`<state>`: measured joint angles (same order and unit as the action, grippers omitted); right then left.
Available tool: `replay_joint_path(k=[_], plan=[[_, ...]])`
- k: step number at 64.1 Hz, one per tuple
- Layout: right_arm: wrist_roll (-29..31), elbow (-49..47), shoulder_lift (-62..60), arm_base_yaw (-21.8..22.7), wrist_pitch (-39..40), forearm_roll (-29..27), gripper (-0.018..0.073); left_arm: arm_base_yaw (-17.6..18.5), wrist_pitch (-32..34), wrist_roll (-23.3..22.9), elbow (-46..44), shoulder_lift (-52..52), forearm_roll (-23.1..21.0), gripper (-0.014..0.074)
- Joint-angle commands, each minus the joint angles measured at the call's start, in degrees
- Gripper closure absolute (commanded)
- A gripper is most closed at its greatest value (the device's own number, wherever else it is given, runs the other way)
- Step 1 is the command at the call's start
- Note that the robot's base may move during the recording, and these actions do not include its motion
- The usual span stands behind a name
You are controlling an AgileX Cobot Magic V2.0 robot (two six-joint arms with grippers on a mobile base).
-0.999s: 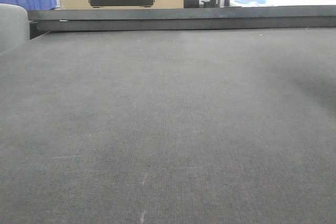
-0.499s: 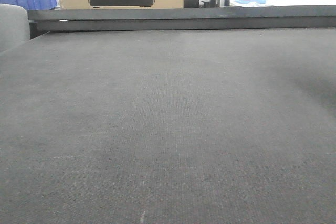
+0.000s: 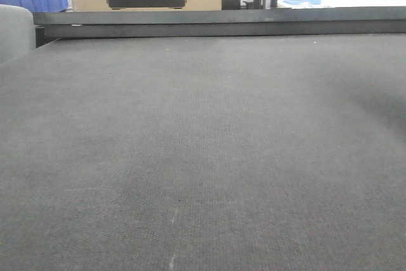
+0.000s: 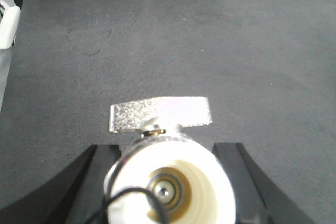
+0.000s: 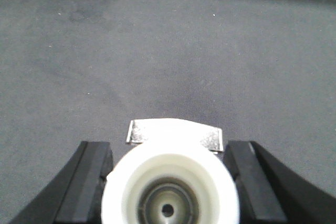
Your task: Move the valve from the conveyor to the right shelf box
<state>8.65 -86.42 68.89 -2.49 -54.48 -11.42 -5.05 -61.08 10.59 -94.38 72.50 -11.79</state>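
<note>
White-capped valve (image 4: 168, 184) in left tool (image 4: 164, 150) | valve (image 5: 168, 187) in right tool (image 5: 168, 148) | clamped, seemingly

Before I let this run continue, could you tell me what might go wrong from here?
The left gripper clamps the left valve and the right gripper the right valve across round, smooth-looking bodies, so either might slip or rotate. The left valve's metal handle juts sideways and could snag a box rim. No view shows the shelf box, so placement is unverifiable.
</note>
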Motion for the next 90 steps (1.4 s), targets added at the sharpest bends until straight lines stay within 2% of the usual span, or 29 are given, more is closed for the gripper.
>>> replay_joint_path(k=[1,90], plan=[[0.37,-0.93,-0.79,-0.05,3.91,0.06,0.0721,0.30,2.55,-0.27,-0.73,-0.57,-0.74,0.0708],[0.37,-0.93,-0.79,-0.05,3.91,0.06,0.0721,0.30,2.55,-0.27,-0.73,-0.57,-0.74,0.0708]])
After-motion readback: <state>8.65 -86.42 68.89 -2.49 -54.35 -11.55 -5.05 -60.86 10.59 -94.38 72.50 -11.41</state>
